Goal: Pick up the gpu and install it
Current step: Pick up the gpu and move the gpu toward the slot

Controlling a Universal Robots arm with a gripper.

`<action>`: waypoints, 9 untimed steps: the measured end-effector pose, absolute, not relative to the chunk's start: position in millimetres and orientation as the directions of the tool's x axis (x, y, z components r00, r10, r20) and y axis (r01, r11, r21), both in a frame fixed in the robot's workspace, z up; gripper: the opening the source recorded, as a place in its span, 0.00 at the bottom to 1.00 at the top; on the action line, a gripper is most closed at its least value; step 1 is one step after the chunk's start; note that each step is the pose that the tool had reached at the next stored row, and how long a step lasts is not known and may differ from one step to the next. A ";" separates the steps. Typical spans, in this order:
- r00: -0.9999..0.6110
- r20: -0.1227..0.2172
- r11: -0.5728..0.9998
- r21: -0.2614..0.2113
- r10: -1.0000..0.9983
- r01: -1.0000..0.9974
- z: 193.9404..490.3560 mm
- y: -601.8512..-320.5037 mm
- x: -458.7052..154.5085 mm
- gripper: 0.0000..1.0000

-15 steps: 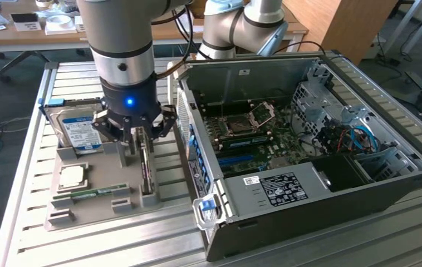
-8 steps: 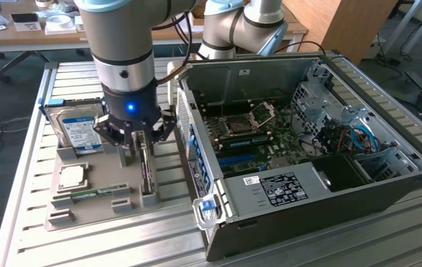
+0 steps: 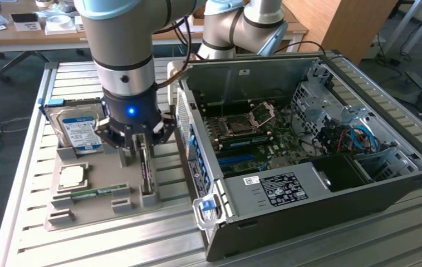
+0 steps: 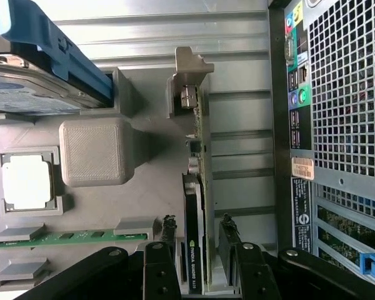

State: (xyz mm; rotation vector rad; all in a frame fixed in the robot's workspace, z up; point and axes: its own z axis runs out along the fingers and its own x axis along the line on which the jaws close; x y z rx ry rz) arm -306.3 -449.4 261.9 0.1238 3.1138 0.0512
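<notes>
The gpu [image 3: 146, 177] is being held upright on its long edge in a slot of the grey tray [image 3: 92, 216], on the side of the tray nearest the open computer case [image 3: 308, 183]. It is being straddled by the gripper [image 3: 140, 153], which is being hung straight down over it from the arm.

In the wrist view the gripper [image 4: 197, 226] is being kept fairly wide. One black finger [image 4: 168, 228] is being placed on each side of the gpu [image 4: 192, 200], with a sliver of tray [image 4: 156, 162] showing between finger and card, so nothing is being clamped. White print is being shown along the card's black top edge: "NVIDIA QUADRO", followed by a model code that seems to read K420. The card's silver bracket [image 4: 189, 75] is being seated at the end of the slot away from the fingers.

Other parts are being stored in the same tray:
- A hard drive [image 3: 77, 130] with a blue label, its writing too small to read.
- A square processor [image 3: 72, 177].
- A narrow green memory stick [image 3: 92, 193].

A black-and-white label [image 3: 285, 188] is being carried on the case's power supply, its print illegible. The whole setup is being supported by a slatted metal table [image 3: 84, 247]
</notes>
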 end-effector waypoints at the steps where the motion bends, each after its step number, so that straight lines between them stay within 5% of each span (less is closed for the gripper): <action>1: -0.997 -0.024 0.996 0.034 0.080 0.079 260.4 -449.4 -306.3 0.41; 9: -0.997 -0.023 0.996 0.033 0.080 0.079 252.3 -449.5 -306.3 0.41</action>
